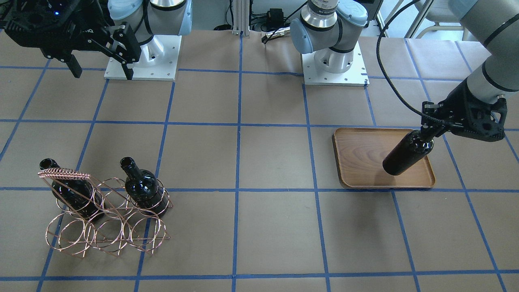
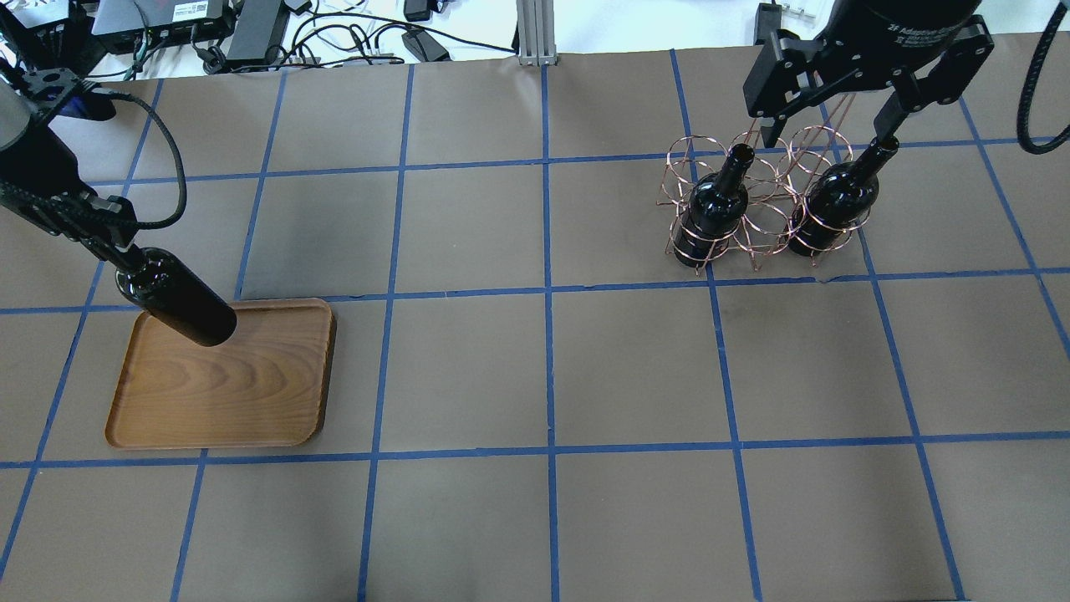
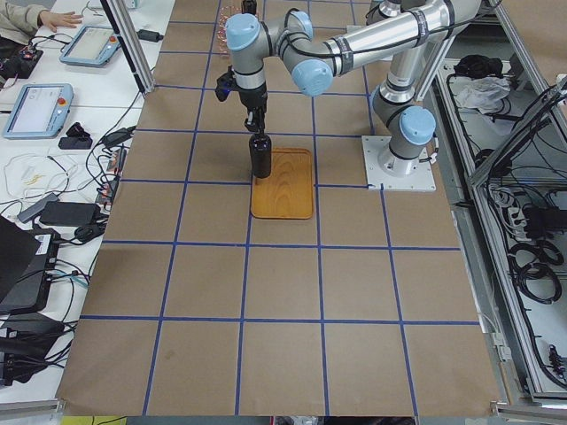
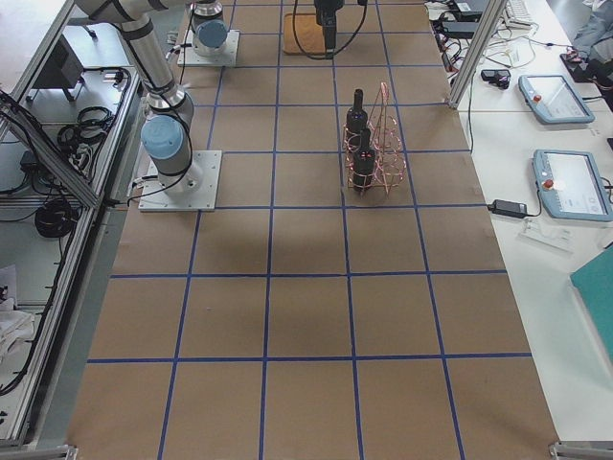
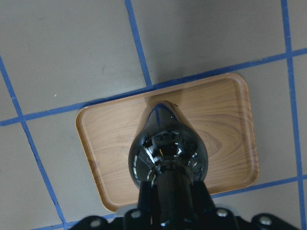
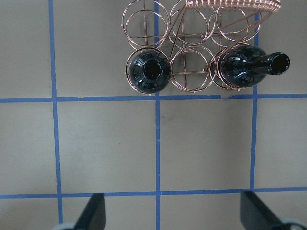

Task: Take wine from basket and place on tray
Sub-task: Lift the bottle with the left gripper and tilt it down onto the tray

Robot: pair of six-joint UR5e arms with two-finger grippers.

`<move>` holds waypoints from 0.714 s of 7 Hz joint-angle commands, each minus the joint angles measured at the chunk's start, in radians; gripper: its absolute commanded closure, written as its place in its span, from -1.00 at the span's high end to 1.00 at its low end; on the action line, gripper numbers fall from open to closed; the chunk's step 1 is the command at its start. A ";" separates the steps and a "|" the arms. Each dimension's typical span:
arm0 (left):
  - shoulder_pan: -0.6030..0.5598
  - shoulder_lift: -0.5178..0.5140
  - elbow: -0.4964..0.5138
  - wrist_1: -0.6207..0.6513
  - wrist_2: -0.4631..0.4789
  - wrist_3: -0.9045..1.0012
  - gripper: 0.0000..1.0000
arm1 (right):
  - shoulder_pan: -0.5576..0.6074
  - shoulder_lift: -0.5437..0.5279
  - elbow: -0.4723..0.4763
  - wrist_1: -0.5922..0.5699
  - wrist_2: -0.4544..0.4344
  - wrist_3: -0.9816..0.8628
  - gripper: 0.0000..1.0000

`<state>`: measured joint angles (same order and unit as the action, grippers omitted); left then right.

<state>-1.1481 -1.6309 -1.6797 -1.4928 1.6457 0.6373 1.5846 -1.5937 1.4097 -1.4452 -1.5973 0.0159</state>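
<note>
My left gripper (image 2: 117,255) is shut on the neck of a black wine bottle (image 2: 180,301) and holds it upright over the wooden tray (image 2: 251,393). The bottle's base is low over the tray's far part; I cannot tell whether it touches. The left wrist view looks down the bottle (image 5: 168,153) onto the tray (image 5: 225,124). The copper wire basket (image 1: 64,175) holds two more black bottles (image 2: 719,209) (image 2: 836,205). My right gripper (image 2: 827,117) is open and empty, high above the basket.
The table is covered in brown paper with a grid of blue tape lines. The two arm bases (image 1: 334,61) (image 1: 144,56) stand at the robot's side. Cables and devices (image 2: 251,33) lie past the far edge.
</note>
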 commanded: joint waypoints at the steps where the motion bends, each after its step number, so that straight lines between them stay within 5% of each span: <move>1: 0.036 0.013 -0.028 -0.006 -0.003 0.010 -1.00 | 0.000 0.000 0.000 0.000 0.000 0.001 1.00; 5: 0.041 0.011 -0.071 -0.006 -0.001 0.010 -1.00 | 0.000 0.000 0.000 0.000 0.002 -0.001 1.00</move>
<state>-1.1087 -1.6183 -1.7439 -1.5001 1.6417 0.6457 1.5848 -1.5938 1.4097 -1.4449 -1.5975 0.0154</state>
